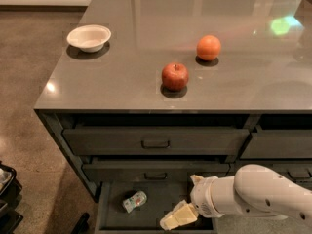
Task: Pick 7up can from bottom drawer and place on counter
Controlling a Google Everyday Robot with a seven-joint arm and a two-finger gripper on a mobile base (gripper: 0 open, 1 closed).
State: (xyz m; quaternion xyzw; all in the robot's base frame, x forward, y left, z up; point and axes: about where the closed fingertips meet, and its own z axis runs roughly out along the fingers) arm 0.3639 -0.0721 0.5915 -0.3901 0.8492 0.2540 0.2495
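Note:
The 7up can [134, 201] lies on its side in the open bottom drawer [113, 213], towards its left side. It is silvery with green marking. My gripper [178, 216] reaches in from the lower right, over the right part of the drawer, a short way right of the can and not touching it. The white arm [253, 194] behind it comes in from the right edge. The glossy grey counter [146, 48] spreads above the drawer stack.
On the counter stand a white bowl [88, 37] at the left, a red apple [175, 76] in the middle and an orange [208, 48] behind it. Two closed handled drawers [155, 141] sit above the open one. A dark object [7, 199] stands on the floor at the left.

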